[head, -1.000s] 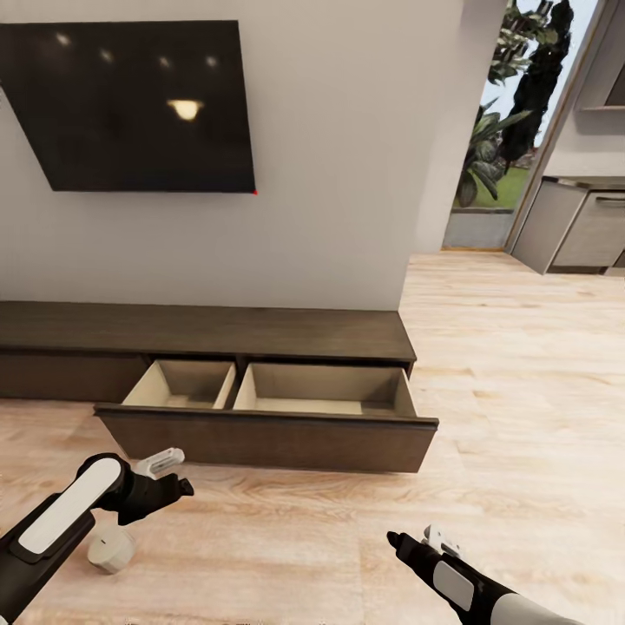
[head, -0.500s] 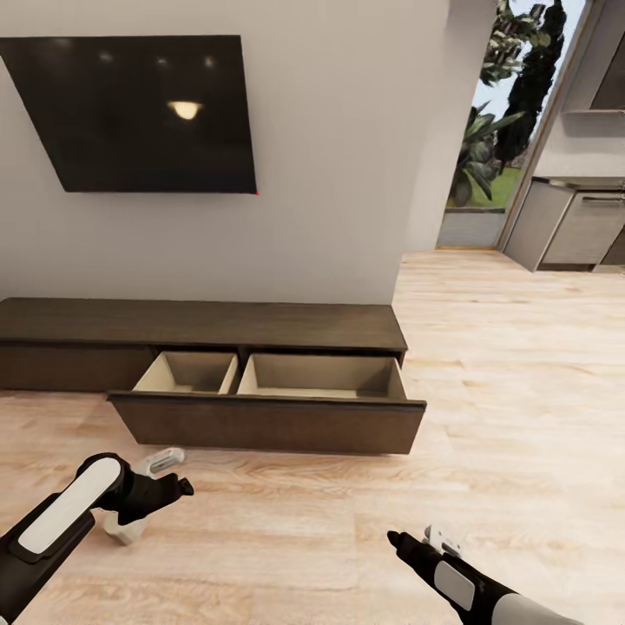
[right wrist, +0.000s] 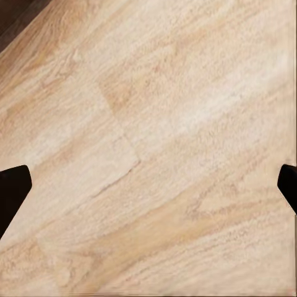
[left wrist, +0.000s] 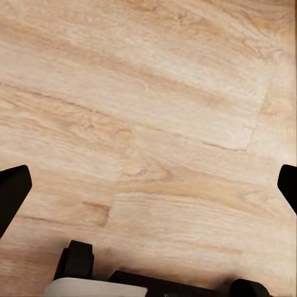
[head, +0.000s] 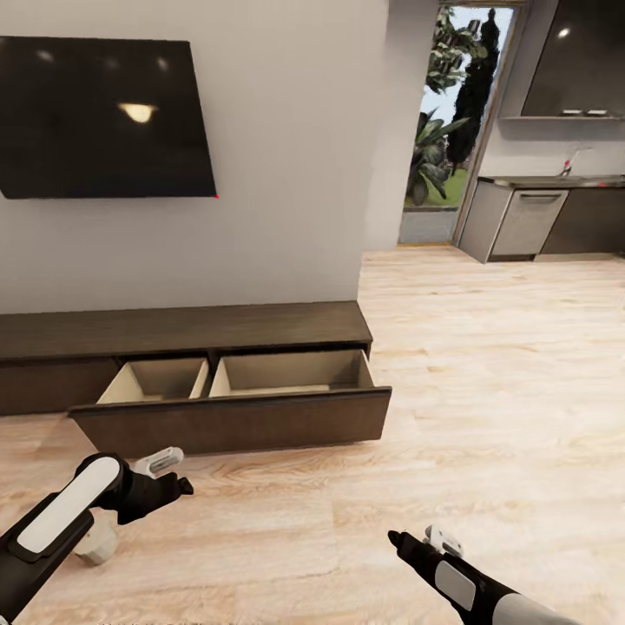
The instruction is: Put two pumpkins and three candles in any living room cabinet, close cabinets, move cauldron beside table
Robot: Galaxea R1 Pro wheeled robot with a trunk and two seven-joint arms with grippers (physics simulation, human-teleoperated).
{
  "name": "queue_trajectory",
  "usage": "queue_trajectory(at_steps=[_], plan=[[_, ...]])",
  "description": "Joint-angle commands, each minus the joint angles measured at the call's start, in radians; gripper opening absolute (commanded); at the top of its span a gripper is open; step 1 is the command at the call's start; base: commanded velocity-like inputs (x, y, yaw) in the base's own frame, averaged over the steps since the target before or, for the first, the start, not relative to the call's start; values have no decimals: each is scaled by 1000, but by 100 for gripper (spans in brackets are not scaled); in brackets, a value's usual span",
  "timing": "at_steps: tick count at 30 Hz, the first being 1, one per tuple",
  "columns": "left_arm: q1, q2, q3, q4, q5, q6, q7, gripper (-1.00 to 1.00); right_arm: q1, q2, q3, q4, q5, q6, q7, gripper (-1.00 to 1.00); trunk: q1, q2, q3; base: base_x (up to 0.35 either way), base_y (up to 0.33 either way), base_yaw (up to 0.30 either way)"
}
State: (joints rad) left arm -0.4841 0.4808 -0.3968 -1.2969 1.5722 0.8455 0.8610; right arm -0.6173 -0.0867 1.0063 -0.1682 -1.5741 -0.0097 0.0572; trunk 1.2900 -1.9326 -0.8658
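**Inspector:** While the cabinet (head: 187,330) is the reference, report what lies about it

**Operator:** It runs low along the wall under the dark screen (head: 104,117). Its pull-out front (head: 234,421) stands drawn out over the wood floor (head: 486,391), showing two pale compartments; what I can see of their interiors holds nothing. One candle (head: 95,542) sits on the floor in front of the cabinet, off the drawer's left corner, partly hidden behind my left forearm

**Inspector:** State of your left gripper?

**Operator:** My left gripper (head: 170,473) hangs above the floor in front of the drawer, holding nothing. In the left wrist view its dark fingertips (left wrist: 12,192) sit at opposite edges, spread wide, bare planks between them

**Inspector:** And the right?

**Operator:** My right gripper (head: 421,538) is low over the floor, well apart from the cabinet toward its right end. Its fingertips (right wrist: 12,189) are likewise spread wide in the right wrist view, nothing between them

**Inspector:** Beyond the cabinet?

**Operator:** Past its right end, a doorway with greenery and grey kitchen units (head: 529,221)
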Motion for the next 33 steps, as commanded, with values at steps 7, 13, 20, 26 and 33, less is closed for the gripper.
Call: queue_trajectory(at_steps=[7, 13, 20, 26, 33], plan=[[-1, 2, 49, 3, 13, 2, 8, 100, -1, 1, 9, -1, -11, -1, 3, 100, -1, 0, 0, -109, 244, -50], [-1, 2, 53, 3, 14, 3, 6, 100, -1, 2, 9, -1, -11, -1, 2, 100, -1, 0, 0, -7, 287, -2], [-1, 3, 53, 2, 12, 3, 6, 100, -1, 1, 10, 0, -9, -28, 2, 100, -1, 0, 0, 0, 290, 0], [-1, 6, 55, 4, 13, 4, 5, 100, -1, 4, 16, 1, -8, -52, 3, 100, -1, 0, 0, 0, 291, 0], [-1, 10, 56, 8, 13, 6, 3, 100, -1, 5, 18, -1, -7, -52, -7, 100, -1, 0, 0, 35, 290, 0]])
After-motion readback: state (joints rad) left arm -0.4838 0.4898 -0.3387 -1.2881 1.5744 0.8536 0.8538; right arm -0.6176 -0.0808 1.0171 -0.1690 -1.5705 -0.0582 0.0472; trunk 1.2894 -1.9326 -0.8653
